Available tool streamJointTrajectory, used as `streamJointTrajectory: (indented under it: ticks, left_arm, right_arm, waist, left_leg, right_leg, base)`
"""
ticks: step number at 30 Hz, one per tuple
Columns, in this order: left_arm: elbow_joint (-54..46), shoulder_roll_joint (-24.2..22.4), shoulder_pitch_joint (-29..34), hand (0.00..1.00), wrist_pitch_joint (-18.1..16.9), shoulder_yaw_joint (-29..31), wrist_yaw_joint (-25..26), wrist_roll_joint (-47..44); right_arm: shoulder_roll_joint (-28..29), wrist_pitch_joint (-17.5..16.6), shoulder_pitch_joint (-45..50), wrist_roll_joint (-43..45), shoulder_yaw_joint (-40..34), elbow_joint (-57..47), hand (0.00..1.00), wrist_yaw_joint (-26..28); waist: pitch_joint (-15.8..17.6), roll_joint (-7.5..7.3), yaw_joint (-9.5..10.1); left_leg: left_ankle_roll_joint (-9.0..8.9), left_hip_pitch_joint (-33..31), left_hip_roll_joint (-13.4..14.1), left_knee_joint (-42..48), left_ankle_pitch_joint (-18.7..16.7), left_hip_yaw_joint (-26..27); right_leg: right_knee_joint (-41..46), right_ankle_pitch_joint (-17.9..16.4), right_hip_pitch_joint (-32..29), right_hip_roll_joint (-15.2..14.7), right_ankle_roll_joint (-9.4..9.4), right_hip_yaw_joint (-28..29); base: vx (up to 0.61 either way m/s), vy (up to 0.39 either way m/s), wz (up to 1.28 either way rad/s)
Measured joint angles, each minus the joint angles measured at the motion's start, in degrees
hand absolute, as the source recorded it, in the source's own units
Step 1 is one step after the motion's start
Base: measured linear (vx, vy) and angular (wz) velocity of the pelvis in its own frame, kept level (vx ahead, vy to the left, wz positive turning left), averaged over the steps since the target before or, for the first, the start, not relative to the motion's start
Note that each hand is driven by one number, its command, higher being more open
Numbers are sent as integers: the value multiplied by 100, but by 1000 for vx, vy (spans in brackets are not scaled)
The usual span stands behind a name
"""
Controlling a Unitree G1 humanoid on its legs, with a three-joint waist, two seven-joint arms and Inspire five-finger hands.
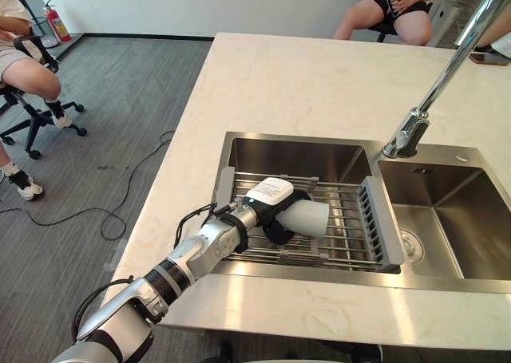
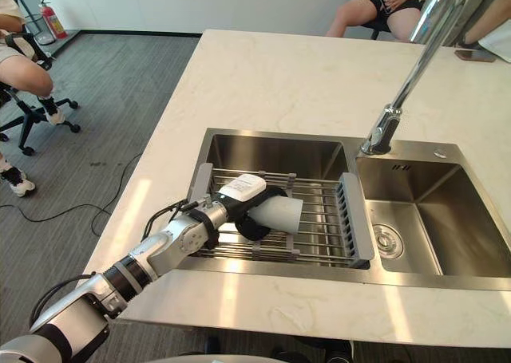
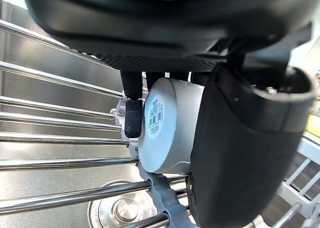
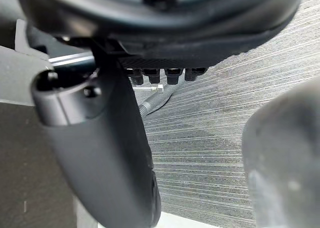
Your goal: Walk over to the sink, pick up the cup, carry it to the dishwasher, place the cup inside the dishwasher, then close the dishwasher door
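Here, left hand (image 1: pixel 270 210) wraps smooth white cylindrical cup (image 1: pixel 313 218).

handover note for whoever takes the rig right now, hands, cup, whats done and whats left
Left hand: reached into the sink, fingers and thumb curled round the cup.
Right hand: idle, low over the grey floor.
Cup: white, lying on its side at the wire rack over the left basin; I cannot tell if it has cleared the bars.
Done: walk to the sink, grasp on the cup.
Left: lift the cup, carry it to the dishwasher, place it inside, close the door.
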Motion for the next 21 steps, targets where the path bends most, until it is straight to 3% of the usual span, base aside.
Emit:
streamJointTrajectory:
  ticks: [9, 21]
  left_arm:
    - [-198, 127, 26, 0, 30, 101, 30, -240]
    - [-1813, -8, 1007, 0, 74, 1538, 697, -976]
  right_arm:
    - [-1, 10, -17, -1, -1, 211, 100, 2]
    - [-11, 11, -206, -3, -53, 434, 100, 73]
  waist:
    - [11, 15, -7]
    - [17, 21, 16]
  left_leg:
    - [5, 56, 2, -33, 3, 27]
    - [6, 186, -1, -45, 2, -2]
  right_leg:
    - [-6, 2, 20, 19, 0, 42]
    - [-40, 5, 170, 20, 4, 38]
  base:
    - [-3, 0, -1]
    - [0, 0, 0]
